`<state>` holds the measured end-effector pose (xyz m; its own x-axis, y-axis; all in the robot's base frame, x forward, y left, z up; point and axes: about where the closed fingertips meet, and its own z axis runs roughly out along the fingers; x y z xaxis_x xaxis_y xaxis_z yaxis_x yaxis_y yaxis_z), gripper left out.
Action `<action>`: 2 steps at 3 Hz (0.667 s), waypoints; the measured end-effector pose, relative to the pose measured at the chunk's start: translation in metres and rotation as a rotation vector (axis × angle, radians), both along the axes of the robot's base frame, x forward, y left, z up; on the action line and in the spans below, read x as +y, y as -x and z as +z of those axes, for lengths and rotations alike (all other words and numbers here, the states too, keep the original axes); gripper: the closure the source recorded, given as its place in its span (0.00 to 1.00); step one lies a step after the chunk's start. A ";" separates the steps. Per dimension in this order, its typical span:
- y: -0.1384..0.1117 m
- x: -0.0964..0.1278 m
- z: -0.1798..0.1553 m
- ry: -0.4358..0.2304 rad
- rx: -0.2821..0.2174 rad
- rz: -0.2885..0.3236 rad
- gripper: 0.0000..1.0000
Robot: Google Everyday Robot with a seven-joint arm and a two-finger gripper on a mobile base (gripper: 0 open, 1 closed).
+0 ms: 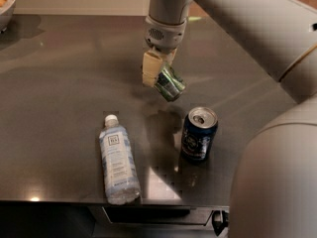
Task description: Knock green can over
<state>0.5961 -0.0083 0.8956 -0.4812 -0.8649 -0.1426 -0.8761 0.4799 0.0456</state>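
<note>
The green can (170, 83) is slim and dark green with a silvery end. It is tilted on a slant between the cream fingers (151, 68) of my gripper (159, 74), near the middle of the dark table (64, 83). The gripper hangs down from the arm above and is opening around the can. The can seems to be just above the tabletop, with its dark reflection below it. The far finger is mostly hidden behind the can.
A wider dark blue can (198, 134) stands upright just right of and in front of the gripper. A clear plastic water bottle (117, 160) lies on its side at the front left. A bowl (6, 4) sits at the far left corner. My arm fills the right side.
</note>
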 end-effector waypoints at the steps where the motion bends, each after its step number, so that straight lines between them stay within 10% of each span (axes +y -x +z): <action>1: -0.004 -0.006 -0.014 0.030 0.030 -0.003 0.52; 2: -0.007 -0.012 -0.027 0.051 0.058 -0.014 0.29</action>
